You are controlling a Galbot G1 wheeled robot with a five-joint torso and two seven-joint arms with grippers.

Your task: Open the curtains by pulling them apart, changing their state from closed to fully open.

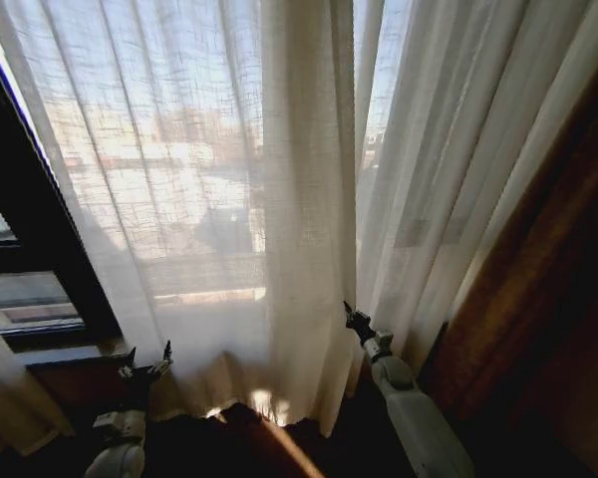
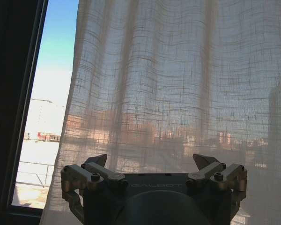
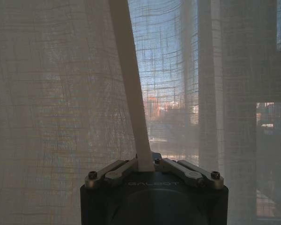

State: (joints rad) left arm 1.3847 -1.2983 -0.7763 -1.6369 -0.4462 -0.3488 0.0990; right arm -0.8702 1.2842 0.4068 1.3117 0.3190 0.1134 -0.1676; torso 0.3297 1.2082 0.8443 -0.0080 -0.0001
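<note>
The curtains hang over most of the window as two sheer cream panels, the left panel (image 1: 169,159) and the right panel (image 1: 439,169), meeting near the middle. My right gripper (image 1: 351,317) is at that meeting line, low down. In the right wrist view this gripper (image 3: 145,165) is shut on a narrow folded hem strip (image 3: 129,84) that runs taut up from the jaws. My left gripper (image 1: 148,358) sits low at the left panel's outer part, open, with its fingers apart. In the left wrist view the gripper (image 2: 151,161) faces the pleated fabric (image 2: 168,84) with nothing between its fingers.
A dark window frame (image 1: 30,219) runs down the left, with bare glass (image 2: 51,70) beyond the left panel's outer edge. A dark brown drape (image 1: 548,279) hangs at the right. The curtain bottoms bunch on the dark floor (image 1: 249,438) between my arms.
</note>
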